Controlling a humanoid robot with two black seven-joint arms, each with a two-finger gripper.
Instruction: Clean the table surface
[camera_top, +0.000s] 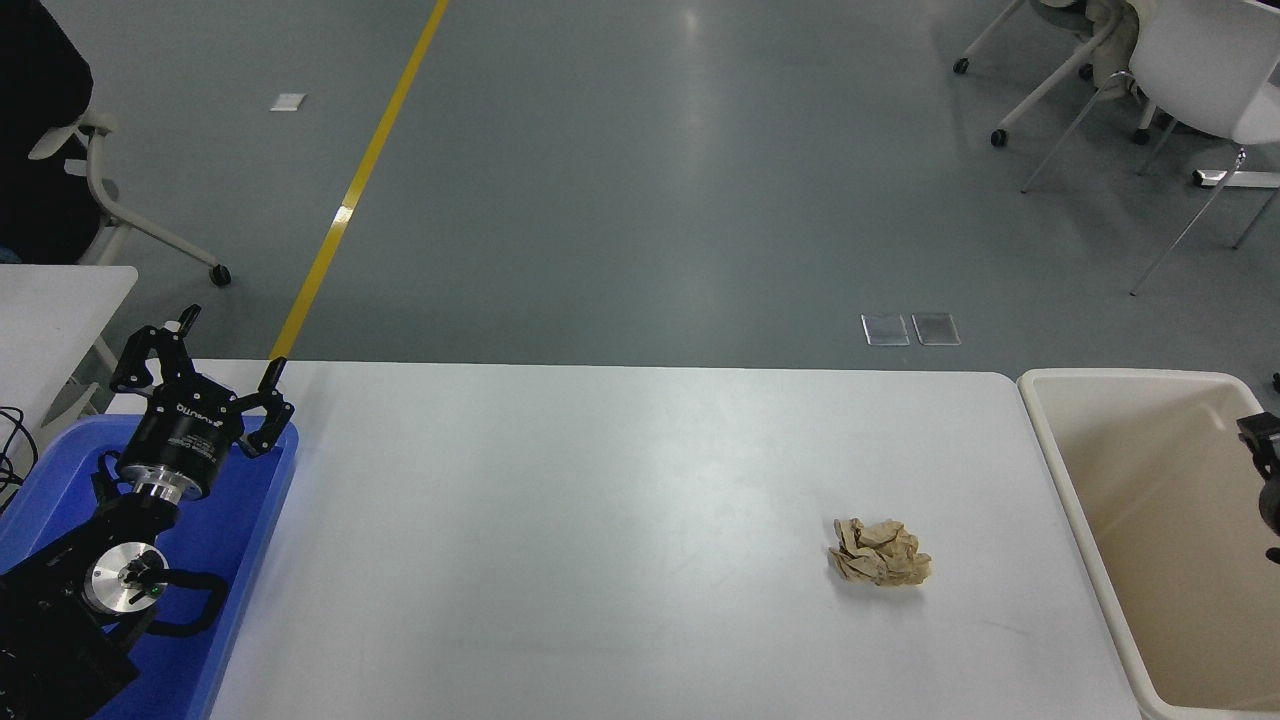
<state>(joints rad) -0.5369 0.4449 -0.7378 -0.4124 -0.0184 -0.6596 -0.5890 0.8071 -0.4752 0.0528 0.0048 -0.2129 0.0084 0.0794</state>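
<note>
I'm hovering my right gripper (1262, 470) over the beige bin (1120, 540), finger state unclear; paper wad (879, 552) on the table surface (600, 520) beside the bin looks light, crushable — pinch its middle.

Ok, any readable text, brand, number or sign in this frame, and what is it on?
White lettering on the left gripper's black body: too small and tilted to read.
Table surface, crumpled brown paper, beige bin, blue tray: no print visible.

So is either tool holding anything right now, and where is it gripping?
The left tool is open and empty above the blue tray. Only a sliver of the right tool shows, so its hold cannot be told.
</note>
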